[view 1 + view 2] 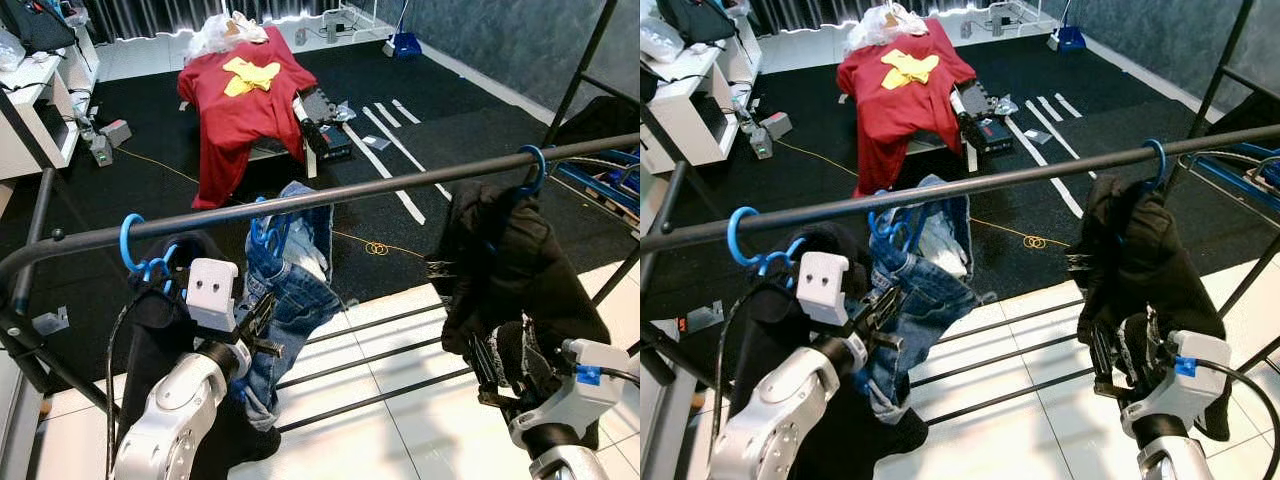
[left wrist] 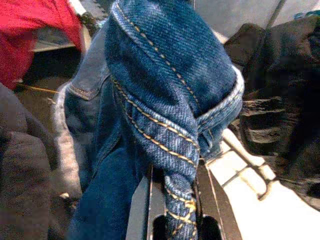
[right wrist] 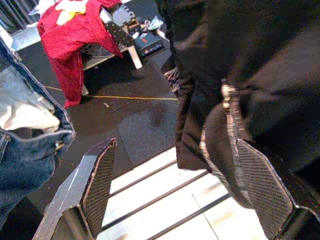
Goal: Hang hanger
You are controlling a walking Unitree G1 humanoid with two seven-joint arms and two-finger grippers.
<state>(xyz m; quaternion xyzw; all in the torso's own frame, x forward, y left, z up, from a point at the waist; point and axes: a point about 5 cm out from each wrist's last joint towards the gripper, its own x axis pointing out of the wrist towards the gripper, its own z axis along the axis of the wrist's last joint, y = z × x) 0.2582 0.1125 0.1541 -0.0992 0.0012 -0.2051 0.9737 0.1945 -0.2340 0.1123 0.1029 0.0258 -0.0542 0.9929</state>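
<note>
A black rail (image 1: 400,182) of a clothes rack crosses in front of me. A pair of blue jeans (image 1: 290,290) hangs from a blue hanger (image 1: 268,232) just under the rail; whether its hook is over the rail I cannot tell. My left gripper (image 1: 262,325) is shut on a fold of the jeans (image 2: 170,100), with denim pinched between its fingers (image 2: 150,205). Other blue hangers (image 1: 130,245) (image 1: 530,168) hold black garments (image 1: 510,270) on the rail. My right gripper (image 3: 180,185) is open beside the right black garment (image 3: 240,75), whose hem lies against one finger (image 3: 262,190).
Lower bars of the rack (image 1: 380,355) run across the white tiles below. A red shirt (image 1: 245,100) is draped over a low table on the black carpet behind. A white desk (image 1: 35,110) stands at the far left, and blue items (image 1: 600,185) lie at the right.
</note>
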